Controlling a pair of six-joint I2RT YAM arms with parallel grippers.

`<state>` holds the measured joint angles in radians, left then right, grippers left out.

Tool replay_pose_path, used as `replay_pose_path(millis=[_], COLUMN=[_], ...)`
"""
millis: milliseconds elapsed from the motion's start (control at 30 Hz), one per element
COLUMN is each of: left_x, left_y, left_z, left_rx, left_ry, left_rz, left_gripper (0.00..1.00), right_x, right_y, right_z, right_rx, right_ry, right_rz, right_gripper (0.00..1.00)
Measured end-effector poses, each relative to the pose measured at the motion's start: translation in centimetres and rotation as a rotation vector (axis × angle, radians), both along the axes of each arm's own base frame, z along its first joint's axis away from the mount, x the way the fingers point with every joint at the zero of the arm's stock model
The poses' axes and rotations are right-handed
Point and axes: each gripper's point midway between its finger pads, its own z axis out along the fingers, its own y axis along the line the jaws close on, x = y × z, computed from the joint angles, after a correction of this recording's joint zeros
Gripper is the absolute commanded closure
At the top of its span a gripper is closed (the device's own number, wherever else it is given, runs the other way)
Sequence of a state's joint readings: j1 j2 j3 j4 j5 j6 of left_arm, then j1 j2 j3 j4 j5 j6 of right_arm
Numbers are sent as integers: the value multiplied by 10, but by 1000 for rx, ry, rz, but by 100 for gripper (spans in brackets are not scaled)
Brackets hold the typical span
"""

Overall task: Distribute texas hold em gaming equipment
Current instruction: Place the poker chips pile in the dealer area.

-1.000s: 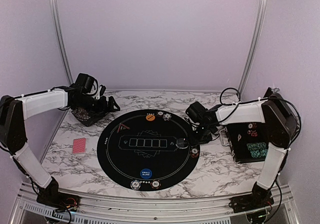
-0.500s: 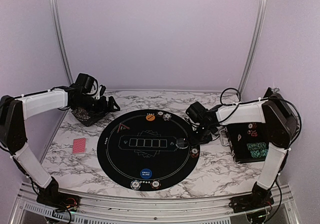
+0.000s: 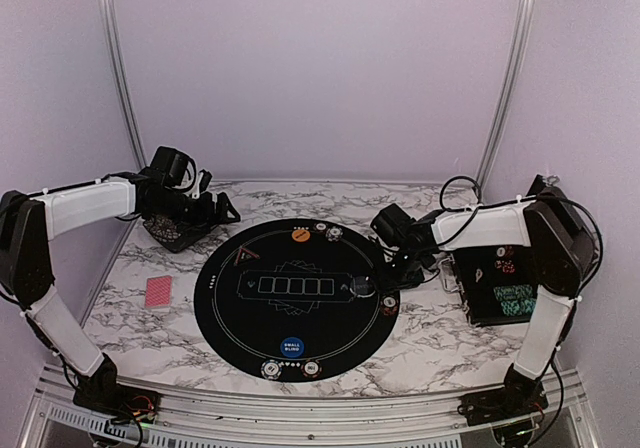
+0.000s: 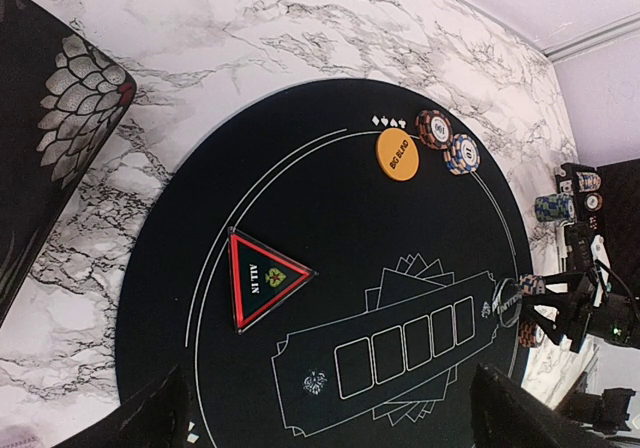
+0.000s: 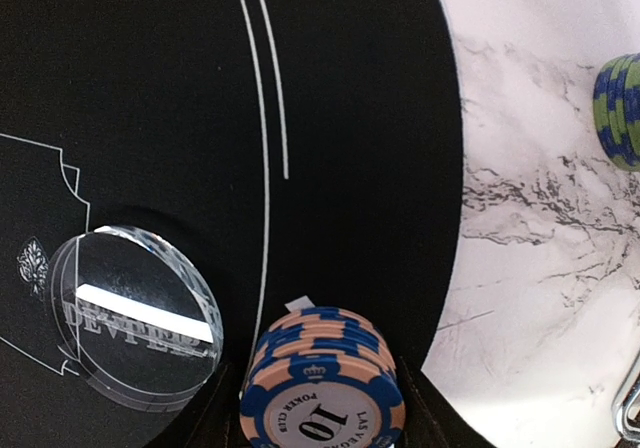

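A stack of blue-and-peach poker chips (image 5: 322, 388) stands on the right rim of the round black mat (image 3: 250, 318), beside a clear dealer button (image 5: 135, 328). My right gripper (image 5: 322, 423) straddles that stack, its fingers close on either side and slightly parted from it. My left gripper (image 4: 330, 418) hovers wide open and empty over the mat's back left. Below it lie the black triangular marker (image 4: 262, 278), the orange button (image 4: 397, 154) and two chips (image 4: 448, 142). Red-backed cards (image 3: 159, 291) lie left of the mat. A blue button (image 3: 291, 347) sits at the mat's near edge.
The open black chip case (image 3: 495, 288) lies at the right. A green-and-blue chip stack (image 5: 620, 113) stands on the marble between the case and the mat. A dark patterned box (image 3: 170, 233) sits at the back left under my left arm. Two chips (image 3: 270, 370) flank the mat's near rim.
My right gripper's fingers have parted a little around the chip stack. Nothing else has moved.
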<state>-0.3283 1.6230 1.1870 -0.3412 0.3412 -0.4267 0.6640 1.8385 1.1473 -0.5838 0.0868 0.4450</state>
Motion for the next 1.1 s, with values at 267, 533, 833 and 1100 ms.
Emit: replay_pose_path(millis=[267, 533, 833, 1100], left_x=[0, 0, 0, 0], left_y=[0, 0, 0, 0], left_z=[0, 0, 0, 0], left_rx=[0, 0, 0, 0], left_ry=[0, 0, 0, 0], left_rz=[0, 0, 0, 0], left_gripper=[1, 1, 1, 1], right_x=[0, 4, 18, 38], right_y=[1, 1, 1, 0], right_z=[0, 0, 2, 12], right_rx=[0, -13, -16, -9], right_ry=[0, 1, -15, -53], right_rz=[2, -3, -14, -25], right_gripper=[44, 42, 41, 41])
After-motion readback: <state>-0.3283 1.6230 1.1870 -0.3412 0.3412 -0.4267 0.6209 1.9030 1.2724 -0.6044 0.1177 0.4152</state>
